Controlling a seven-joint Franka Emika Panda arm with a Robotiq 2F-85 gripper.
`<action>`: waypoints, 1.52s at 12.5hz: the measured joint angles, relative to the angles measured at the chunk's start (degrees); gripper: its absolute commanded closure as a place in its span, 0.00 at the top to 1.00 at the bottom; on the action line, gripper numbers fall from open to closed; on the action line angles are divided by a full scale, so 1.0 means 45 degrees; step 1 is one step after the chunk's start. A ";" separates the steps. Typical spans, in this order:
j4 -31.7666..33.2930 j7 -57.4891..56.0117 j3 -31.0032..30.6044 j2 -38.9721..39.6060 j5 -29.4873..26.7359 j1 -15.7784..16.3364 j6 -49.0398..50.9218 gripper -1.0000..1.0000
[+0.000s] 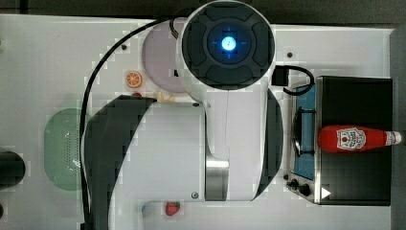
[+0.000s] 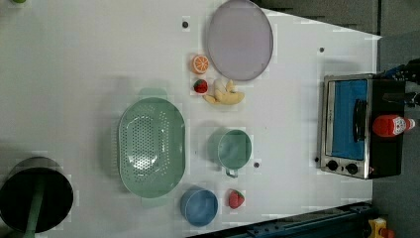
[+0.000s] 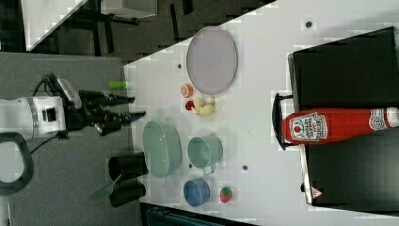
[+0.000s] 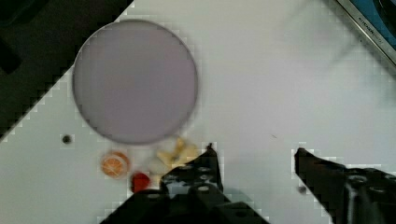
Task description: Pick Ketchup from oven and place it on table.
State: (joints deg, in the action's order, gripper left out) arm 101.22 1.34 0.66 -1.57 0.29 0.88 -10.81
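Right view: ketchup [image 3: 336, 125] atop oven [image 3: 348, 117], well apart from empty, part-open gripper [image 3: 136, 107].

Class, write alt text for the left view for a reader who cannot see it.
A ketchup bottle lies on top of a toaster oven at the left view's right, on a white table holding a green colander, cups, toy fruit and a plate.

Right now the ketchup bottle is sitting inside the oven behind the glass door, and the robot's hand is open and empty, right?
Not quite. The ketchup bottle lies on its side on top of the oven, outside its glass door, as the right view shows. The rest holds: the hand is open and empty.
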 measured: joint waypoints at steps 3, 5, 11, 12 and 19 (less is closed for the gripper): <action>0.2400 0.0001 0.0293 -0.2976 -0.0098 -0.0055 0.2557 1.00; 0.1977 0.0001 0.0399 -0.4176 0.0148 -0.0075 0.2593 1.00; 0.0497 -0.0001 0.2293 -0.3679 0.0318 -0.0380 0.0592 1.00; 0.0522 -0.0001 0.2896 -0.3188 0.0337 -0.0478 0.0326 1.00; 0.1082 0.0001 0.7077 0.0986 0.0077 -0.1526 -0.2235 1.00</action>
State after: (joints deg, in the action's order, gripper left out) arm 106.09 1.34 32.51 2.86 0.63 -5.98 -20.87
